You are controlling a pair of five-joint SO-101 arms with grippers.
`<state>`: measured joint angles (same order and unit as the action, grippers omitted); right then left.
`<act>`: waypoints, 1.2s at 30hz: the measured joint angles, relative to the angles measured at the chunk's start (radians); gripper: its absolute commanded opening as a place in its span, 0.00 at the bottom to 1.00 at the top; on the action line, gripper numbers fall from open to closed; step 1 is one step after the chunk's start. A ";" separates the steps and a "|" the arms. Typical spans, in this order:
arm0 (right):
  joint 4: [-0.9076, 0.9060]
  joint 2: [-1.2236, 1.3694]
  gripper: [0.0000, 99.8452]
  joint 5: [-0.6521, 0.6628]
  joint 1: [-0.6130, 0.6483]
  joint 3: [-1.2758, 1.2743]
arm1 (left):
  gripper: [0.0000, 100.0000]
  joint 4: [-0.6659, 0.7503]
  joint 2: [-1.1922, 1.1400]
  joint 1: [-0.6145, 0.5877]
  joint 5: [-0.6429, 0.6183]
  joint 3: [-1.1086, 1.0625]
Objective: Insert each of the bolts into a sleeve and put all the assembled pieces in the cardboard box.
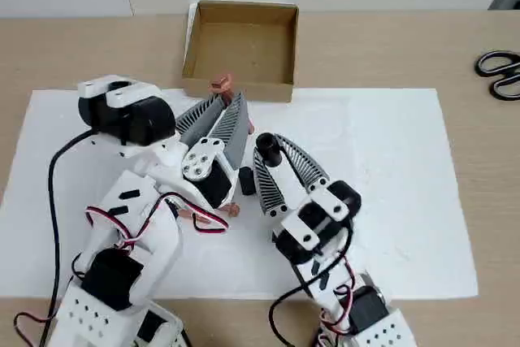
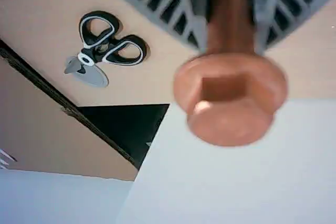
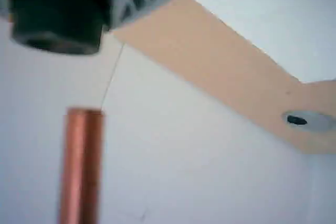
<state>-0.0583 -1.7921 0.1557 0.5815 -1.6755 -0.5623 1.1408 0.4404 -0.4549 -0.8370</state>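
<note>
While left claw (image 1: 225, 98) clenches the bolt (image 1: 220, 84) beside the cardboard box (image 1: 195, 46) | right claw (image 1: 269, 146) grips sleeve (image 1: 266, 152) at its tips

Black-handled scissors (image 1: 497, 73) sit on the wooden table (image 1: 81, 46), well off from the right gripper (image 1: 270, 148). White paper sheet (image 1: 390, 168) lies right under it.

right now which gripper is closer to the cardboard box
Left. The left gripper, shut on an orange bolt, is just in front of the cardboard box. The right gripper, holding a black sleeve, is farther away over the white paper.
</note>
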 measured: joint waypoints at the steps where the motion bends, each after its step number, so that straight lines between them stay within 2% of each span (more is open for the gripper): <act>1: 0.000 0.000 0.00 0.000 0.000 -0.002 | 0.01 0.000 0.000 0.000 0.000 0.000; 9: 0.000 -0.002 0.00 0.000 0.000 -0.002 | 0.01 0.000 0.000 0.080 0.080 0.000; 27: 0.000 -0.002 0.00 0.002 0.002 -0.002 | 0.01 0.006 -0.003 0.091 0.092 -0.084; 30: 0.000 -0.002 0.00 0.002 0.002 -0.002 | 0.08 0.006 -0.003 0.091 0.126 -0.086; 34: 0.000 -0.002 0.00 0.002 0.000 -0.002 | 0.25 -0.032 -0.003 0.084 0.161 -0.086; 36: 0.000 -0.002 0.00 0.002 0.000 -0.002 | 0.28 -0.080 -0.003 0.089 0.175 -0.086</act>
<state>-0.0583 -1.7937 0.1573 0.5815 -1.6771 -0.6421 1.1377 0.5294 -0.2800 -0.9229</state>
